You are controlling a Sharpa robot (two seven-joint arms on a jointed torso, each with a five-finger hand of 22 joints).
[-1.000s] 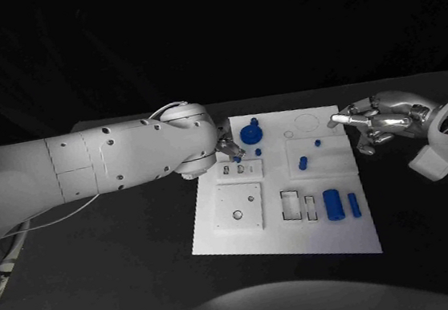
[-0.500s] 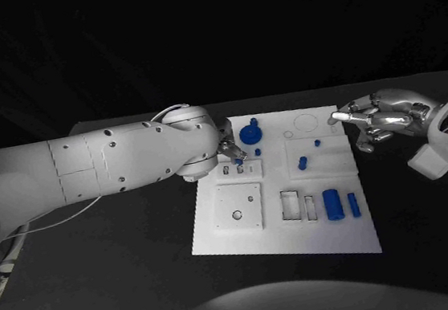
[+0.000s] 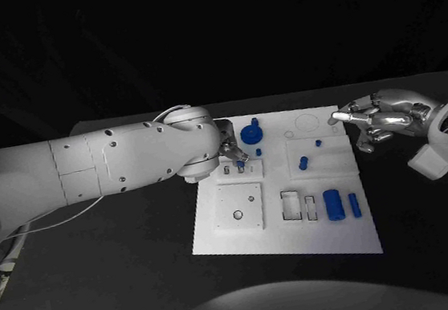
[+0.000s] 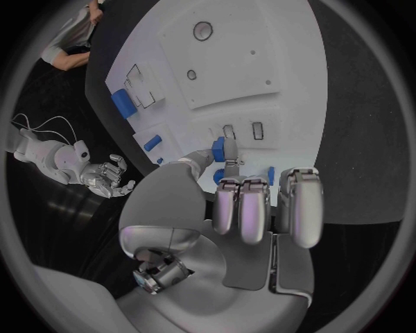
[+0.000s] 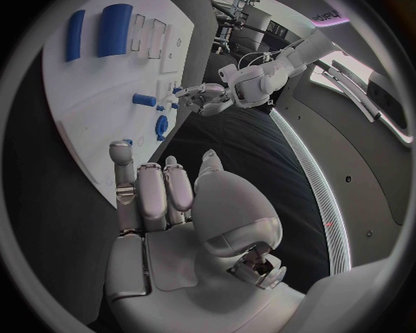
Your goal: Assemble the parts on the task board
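The robot's left hand (image 3: 231,154) pinches a small blue part (image 4: 219,148) between thumb and finger over the far-left area of the white task board (image 3: 261,230), just above a pair of small rectangular slots (image 4: 243,130). Its right hand (image 3: 374,120) hovers at the board's far-right edge, fingers curled in and holding nothing. On the board, a round blue knob (image 3: 251,133) sits far left, a short blue peg (image 3: 303,163) lies near the middle, and a thick blue cylinder (image 3: 333,204) rests beside a slimmer blue bar (image 3: 354,204) near the right.
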